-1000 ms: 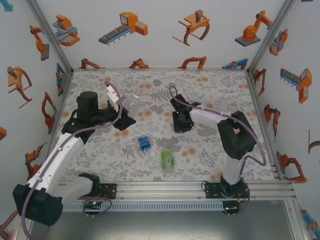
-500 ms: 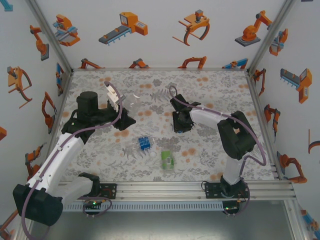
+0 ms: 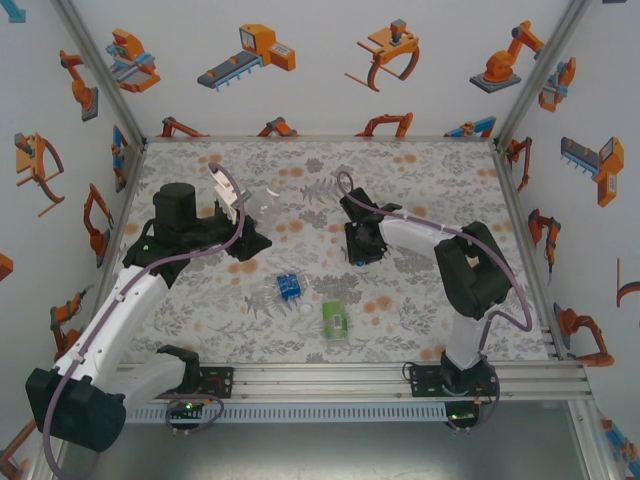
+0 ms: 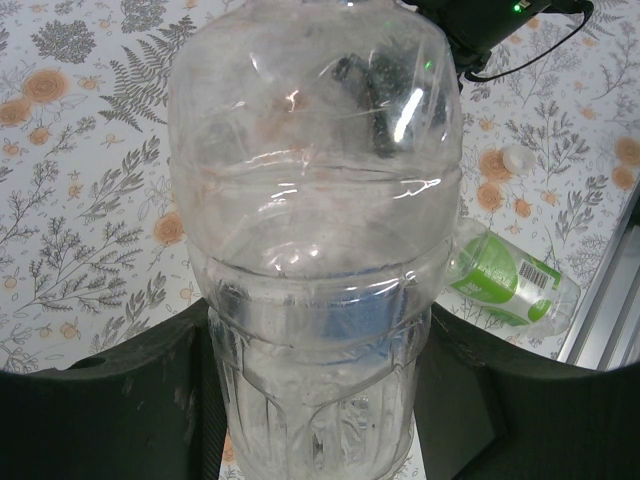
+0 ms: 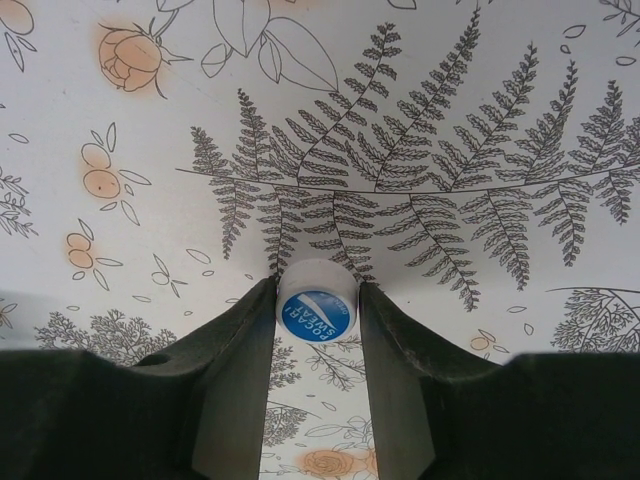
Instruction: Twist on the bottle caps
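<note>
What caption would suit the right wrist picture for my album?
Right tool pinching a small round white plastic cap, blue-labelled on top, against a flowered tablecloth.

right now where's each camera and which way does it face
top external: above, behind the bases, looking down on the floral table; left arm, right arm show
left wrist: looks along the left gripper at the plain bottle it clamps
right wrist: looks down at the white cap pinched by the right gripper
shared: green-label bottle, top and left wrist
</note>
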Robot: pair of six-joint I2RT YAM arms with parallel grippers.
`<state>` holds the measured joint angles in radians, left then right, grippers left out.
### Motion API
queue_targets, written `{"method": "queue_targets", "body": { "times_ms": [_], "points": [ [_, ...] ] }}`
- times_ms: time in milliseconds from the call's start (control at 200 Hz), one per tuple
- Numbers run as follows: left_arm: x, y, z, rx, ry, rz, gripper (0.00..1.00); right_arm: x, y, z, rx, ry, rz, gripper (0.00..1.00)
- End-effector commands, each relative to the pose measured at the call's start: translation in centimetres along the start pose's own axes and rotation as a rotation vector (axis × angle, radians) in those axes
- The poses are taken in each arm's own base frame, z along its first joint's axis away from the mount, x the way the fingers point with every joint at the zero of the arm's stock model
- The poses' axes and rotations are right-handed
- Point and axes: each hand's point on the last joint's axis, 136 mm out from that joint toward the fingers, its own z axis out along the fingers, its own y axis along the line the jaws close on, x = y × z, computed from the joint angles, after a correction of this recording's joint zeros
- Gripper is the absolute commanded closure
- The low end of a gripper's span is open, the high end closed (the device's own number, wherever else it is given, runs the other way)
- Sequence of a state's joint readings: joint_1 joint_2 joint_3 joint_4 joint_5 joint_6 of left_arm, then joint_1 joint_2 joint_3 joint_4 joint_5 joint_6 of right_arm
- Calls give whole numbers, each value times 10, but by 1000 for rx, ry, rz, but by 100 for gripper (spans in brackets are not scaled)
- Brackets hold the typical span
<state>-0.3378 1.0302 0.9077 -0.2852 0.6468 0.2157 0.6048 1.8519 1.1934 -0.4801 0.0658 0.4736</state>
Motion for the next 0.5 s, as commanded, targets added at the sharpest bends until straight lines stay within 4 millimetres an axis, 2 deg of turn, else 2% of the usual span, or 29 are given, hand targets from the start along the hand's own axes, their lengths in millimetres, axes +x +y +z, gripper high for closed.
{"method": "queue_targets", "body": {
  "times_ms": [0,180,265,386,491],
  "points": [
    [-5,-2,-2,10,-13,12,94,-11,5,-3,0,-31,-23,63],
    [-4,-2,0,20,-7,10,95,-13,5,-13,-7,-55,-33,71],
    [-3,-4,2,27,-5,18,96,-17,6,-24,-20,-80,-39,75],
    [-1,-10,4,49,4,40,97,-23,11,-49,-62,-141,-73,80],
    [3,-17,8,73,26,60,98,-29,21,-79,-139,-222,-150,85]
  ]
}}
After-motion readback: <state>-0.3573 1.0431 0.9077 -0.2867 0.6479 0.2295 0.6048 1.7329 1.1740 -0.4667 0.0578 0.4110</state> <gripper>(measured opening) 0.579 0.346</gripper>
